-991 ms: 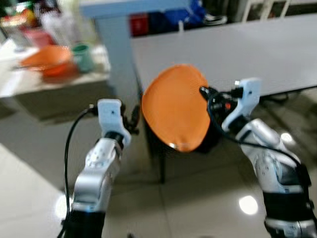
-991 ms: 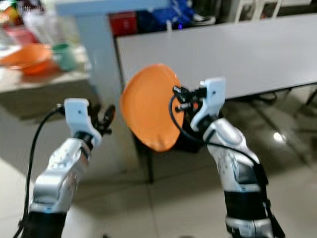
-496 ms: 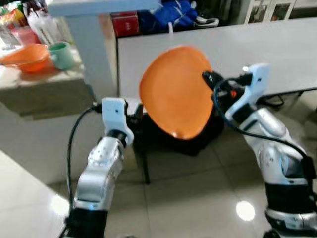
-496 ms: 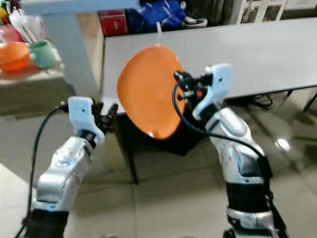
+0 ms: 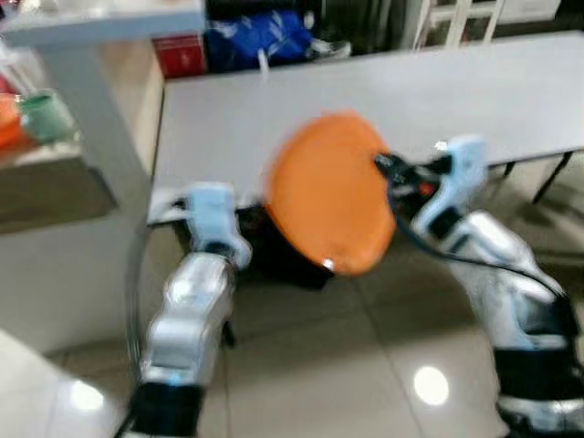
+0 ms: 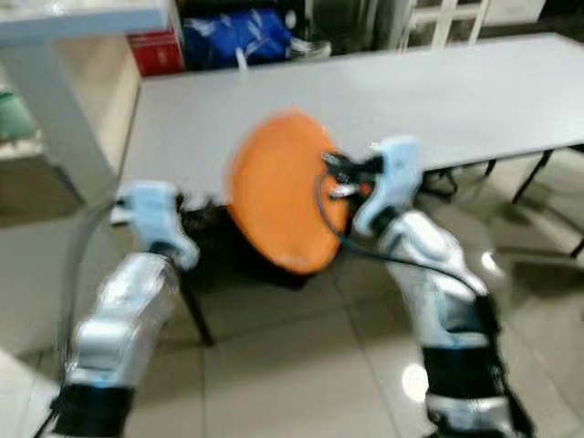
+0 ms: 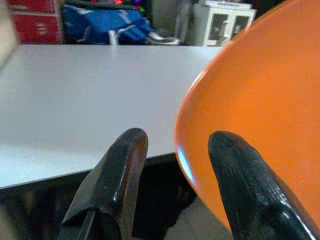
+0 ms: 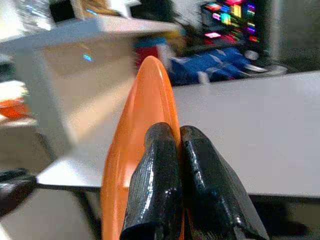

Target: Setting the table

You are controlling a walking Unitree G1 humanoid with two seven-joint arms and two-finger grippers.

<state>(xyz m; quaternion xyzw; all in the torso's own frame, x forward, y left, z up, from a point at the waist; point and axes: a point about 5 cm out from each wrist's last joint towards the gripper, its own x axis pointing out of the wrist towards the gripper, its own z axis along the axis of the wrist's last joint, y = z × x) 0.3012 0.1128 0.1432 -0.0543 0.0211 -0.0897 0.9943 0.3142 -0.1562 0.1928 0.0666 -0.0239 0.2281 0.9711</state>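
An orange plate (image 5: 330,192) stands nearly on edge in the air in front of the grey table (image 5: 383,100), near its front left corner. My right gripper (image 8: 172,150) is shut on the plate's rim (image 8: 150,100), one black finger on each face. My left gripper (image 7: 175,165) is open with nothing between its fingers, just left of the plate (image 7: 260,100), and its white wrist (image 5: 210,214) is level with the table's edge.
The long grey table (image 6: 411,91) runs off to the right. Behind it lie a blue bag (image 5: 255,36) and a red box (image 5: 178,55). A counter with a green cup (image 5: 41,114) stands at the far left. Tiled floor (image 5: 347,365) lies below.
The camera has come closer to the table and swung right, so the counter has slid off to the left. The plate stays in my right gripper, a little lower in the picture.
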